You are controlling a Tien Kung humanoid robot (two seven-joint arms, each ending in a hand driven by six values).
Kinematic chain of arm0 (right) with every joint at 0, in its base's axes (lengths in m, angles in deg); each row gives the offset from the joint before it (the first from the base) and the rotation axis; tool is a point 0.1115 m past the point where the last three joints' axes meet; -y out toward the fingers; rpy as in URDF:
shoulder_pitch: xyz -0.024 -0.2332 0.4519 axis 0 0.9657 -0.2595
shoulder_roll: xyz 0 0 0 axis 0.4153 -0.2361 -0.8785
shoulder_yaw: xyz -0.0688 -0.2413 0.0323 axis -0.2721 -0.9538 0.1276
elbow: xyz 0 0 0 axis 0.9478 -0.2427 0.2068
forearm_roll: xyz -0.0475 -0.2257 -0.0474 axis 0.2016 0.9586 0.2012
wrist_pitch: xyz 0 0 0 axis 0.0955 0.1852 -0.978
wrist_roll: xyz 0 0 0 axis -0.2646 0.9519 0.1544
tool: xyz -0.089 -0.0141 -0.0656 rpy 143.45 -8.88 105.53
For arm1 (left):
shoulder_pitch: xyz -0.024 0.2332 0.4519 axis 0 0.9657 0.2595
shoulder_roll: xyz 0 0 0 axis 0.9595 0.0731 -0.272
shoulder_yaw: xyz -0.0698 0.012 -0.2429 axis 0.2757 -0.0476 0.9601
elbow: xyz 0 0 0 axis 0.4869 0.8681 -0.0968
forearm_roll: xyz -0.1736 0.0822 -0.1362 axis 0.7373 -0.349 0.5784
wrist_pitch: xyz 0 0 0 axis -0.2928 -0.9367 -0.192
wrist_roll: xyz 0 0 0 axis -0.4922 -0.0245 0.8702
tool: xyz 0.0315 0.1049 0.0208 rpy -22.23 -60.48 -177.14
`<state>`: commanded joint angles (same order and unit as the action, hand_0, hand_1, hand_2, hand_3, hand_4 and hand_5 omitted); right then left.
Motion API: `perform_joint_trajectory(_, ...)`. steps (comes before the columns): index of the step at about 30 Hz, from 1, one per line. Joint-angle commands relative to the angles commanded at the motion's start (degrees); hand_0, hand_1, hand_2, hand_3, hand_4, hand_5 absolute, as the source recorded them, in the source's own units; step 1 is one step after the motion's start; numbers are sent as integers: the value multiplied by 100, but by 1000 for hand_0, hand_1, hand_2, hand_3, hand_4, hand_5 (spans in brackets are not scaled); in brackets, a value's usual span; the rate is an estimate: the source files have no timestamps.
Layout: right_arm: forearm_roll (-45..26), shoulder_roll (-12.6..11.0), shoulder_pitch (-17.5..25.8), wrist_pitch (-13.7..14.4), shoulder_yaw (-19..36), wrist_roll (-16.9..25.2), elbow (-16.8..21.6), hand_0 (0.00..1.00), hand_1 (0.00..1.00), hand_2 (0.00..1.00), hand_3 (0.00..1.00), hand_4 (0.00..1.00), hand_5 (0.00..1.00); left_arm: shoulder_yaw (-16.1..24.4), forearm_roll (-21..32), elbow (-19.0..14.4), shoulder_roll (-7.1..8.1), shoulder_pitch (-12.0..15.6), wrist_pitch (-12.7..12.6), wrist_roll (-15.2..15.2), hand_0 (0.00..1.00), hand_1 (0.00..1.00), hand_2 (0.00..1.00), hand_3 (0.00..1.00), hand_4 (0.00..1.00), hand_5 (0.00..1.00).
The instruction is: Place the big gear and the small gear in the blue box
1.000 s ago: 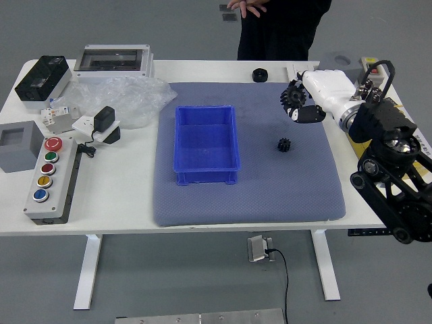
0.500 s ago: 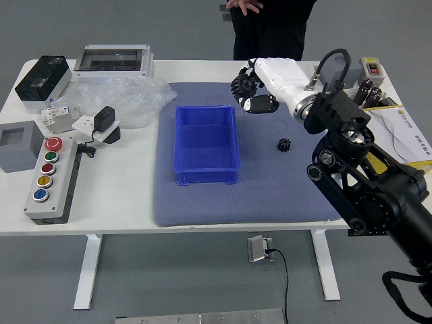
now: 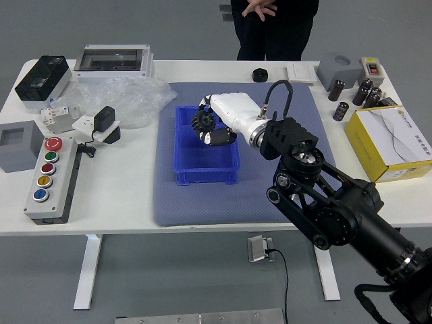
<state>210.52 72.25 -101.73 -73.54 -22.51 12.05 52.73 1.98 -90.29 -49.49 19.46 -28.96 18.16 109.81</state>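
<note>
gear, big (image 3: 203, 121), black, toothed, round: one, centre of the frame, over the upper half of the blue box (image 3: 206, 177). no long axis to reckon with; its height above the box floor could not be told.

right hand (image 3: 237, 113): one, white-backed, dark fingers (image 3: 221, 137) closed in a pinch on the big gear. the gear lay at the hand's left, at the tips, inside the box's outline while the palm reached across the right wall; a short lowering and a release seemed the likely next call. risk, as judged: a catch on the rim.

left hand: out of frame.

small gear: not visible, possibly behind the right arm (image 3: 324, 182); left to do, by all signs.

person's hands (image 3: 260, 8): upper middle, beyond the white table (image 3: 128, 202), held together, touching nothing on it.
</note>
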Motion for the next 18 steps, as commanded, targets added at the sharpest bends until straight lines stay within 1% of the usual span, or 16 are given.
perform_joint_trajectory(3, -38, 11, -8, -58, -30, 8, -38, 610, 520, 537, 611, 474, 289, 0, 4, 0, -2, 2, -1, 3, 826, 789, 782, 765, 666, 372)
perform_joint_trajectory(4, -55, 12, -11, -79, -31, 12, -47, 648, 572, 612, 683, 619, 330, 1, 4, 0, -3, 2, -1, 4, 826, 788, 783, 765, 666, 373)
perform_joint_trajectory(9, -154, 10, -27, -179, -9, 40, -86, 648, 572, 612, 683, 619, 330, -1, 13, 0, -9, -3, -2, 6, 826, 788, 783, 765, 666, 373)
perform_joint_trajectory(10, -167, 9, -30, -192, -4, 44, -91, 694, 615, 726, 873, 774, 403, -2, 15, 0, -9, -5, -2, 6, 826, 789, 784, 765, 666, 373)
perform_joint_trajectory(15, -213, 8, -57, -254, 16, 56, -99, 694, 615, 726, 873, 774, 403, -2, 25, 0, -9, -4, -4, 9, 826, 789, 784, 765, 666, 373)
perform_joint_trajectory(16, -217, 7, -61, -260, 19, 56, -98, 714, 639, 769, 907, 813, 432, -1, 24, 0, -9, -3, -4, 10, 826, 789, 783, 766, 666, 374)
perform_joint_trajectory(18, -223, 4, -66, -274, 25, 54, -94, 714, 639, 769, 907, 813, 432, 0, 26, 0, -9, -2, -5, 10, 826, 789, 783, 766, 666, 374)
